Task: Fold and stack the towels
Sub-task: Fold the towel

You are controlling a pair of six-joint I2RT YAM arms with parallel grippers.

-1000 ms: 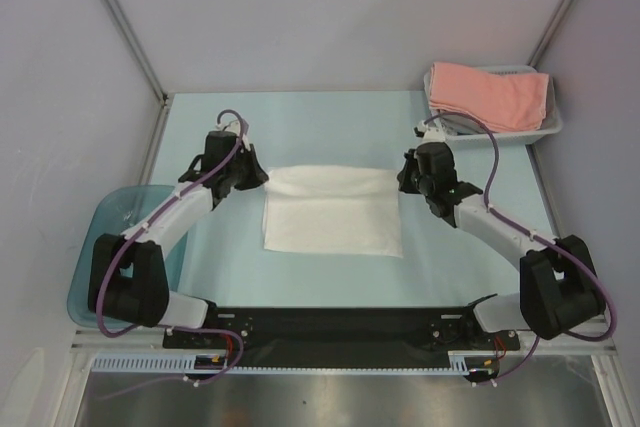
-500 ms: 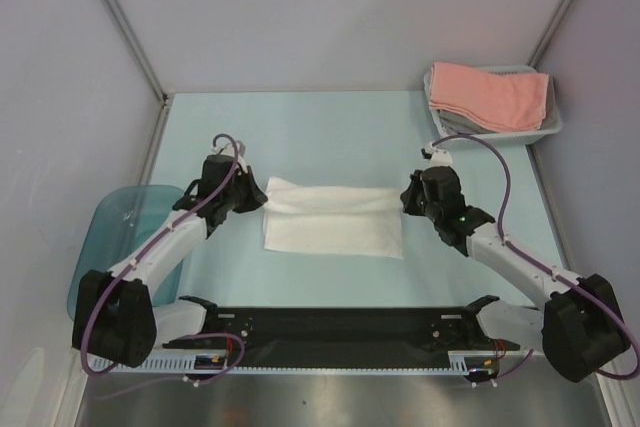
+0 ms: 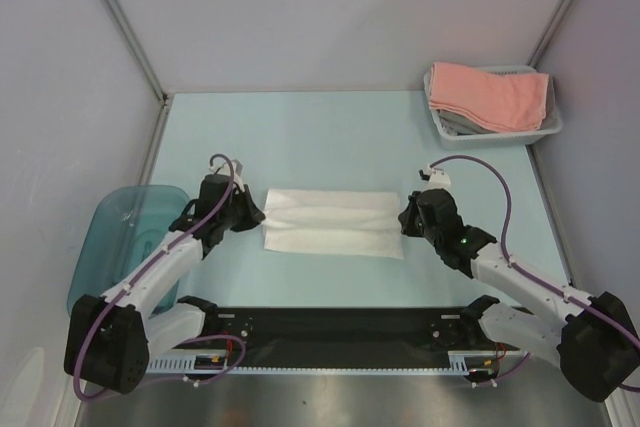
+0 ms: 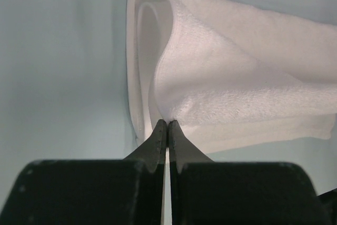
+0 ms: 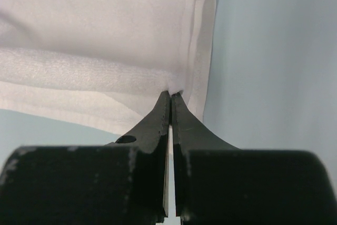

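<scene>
Sits half folded in the middle of the table [image 3: 300, 137]: white towel [image 3: 333, 222]. Soft, light, floppy. Pinched tight by left gripper [image 4: 167, 124] at 9 o'clock, right gripper [image 5: 171, 94] at 3 o'clock. Best held by corners.

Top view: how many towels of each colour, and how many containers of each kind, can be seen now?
white towel: 1
salmon-pink towel: 1
grey towel, mostly hidden under the pink one: 1
white basket: 1
teal tub: 1
Total: 5
</scene>
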